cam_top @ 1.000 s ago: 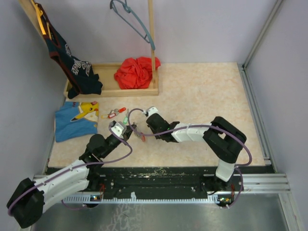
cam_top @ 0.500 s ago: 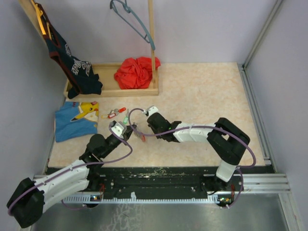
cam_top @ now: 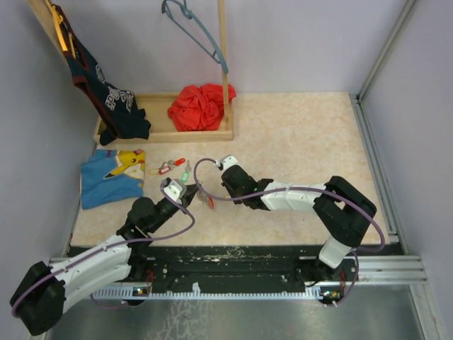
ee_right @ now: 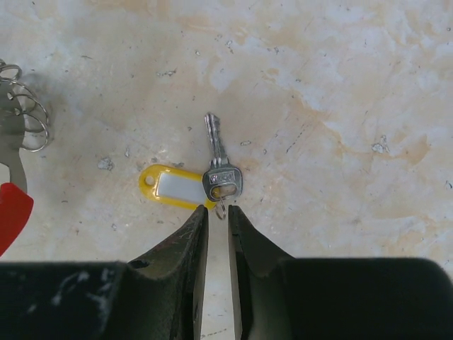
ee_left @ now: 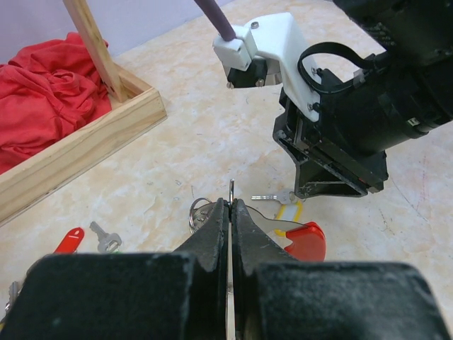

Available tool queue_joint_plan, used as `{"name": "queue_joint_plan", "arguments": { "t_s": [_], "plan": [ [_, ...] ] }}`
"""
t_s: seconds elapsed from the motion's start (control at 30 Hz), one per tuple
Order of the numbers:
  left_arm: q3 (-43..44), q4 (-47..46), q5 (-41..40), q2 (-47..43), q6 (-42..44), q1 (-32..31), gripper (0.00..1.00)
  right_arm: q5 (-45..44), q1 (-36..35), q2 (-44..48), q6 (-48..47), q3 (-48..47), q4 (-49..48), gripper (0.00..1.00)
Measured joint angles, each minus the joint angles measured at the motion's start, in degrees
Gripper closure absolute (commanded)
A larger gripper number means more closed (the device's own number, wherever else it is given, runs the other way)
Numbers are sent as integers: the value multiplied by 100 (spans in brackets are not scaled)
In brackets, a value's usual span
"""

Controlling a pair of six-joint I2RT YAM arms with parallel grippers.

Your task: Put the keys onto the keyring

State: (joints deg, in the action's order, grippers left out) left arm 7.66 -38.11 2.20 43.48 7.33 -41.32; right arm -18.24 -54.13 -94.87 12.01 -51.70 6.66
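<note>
Right wrist view: the key (ee_right: 222, 177) with its yellow tag (ee_right: 173, 187) lies flat on the table (ee_right: 340, 85) near its near edge. Its blade points straight away from the right gripper (ee_right: 218, 212), whose fingers are narrowly apart astride the key's small loop. The left gripper (ee_left: 231, 209) is clamped on the keyring (ee_left: 200, 211) just beside.

My left arm (cam_top: 92, 265) and right arm (cam_top: 291, 199): white link shells, black joint housings. A purple cable (cam_top: 177, 228) runs along each. On the right wrist, a white camera bracket (ee_left: 265, 46) with small dark screws. My left end effector (ee_left: 231, 204) and right end effector (ee_right: 218, 211): matte black, tapered fingers.
</note>
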Motion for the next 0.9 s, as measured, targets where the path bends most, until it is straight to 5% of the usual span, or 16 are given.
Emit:
{"name": "queue_joint_plan", "arguments": {
  "t_s": [0.9],
  "plan": [
    [0,-2,42,13,-7,0,100,522,302,55,125,339,-350,81]
  ]
}}
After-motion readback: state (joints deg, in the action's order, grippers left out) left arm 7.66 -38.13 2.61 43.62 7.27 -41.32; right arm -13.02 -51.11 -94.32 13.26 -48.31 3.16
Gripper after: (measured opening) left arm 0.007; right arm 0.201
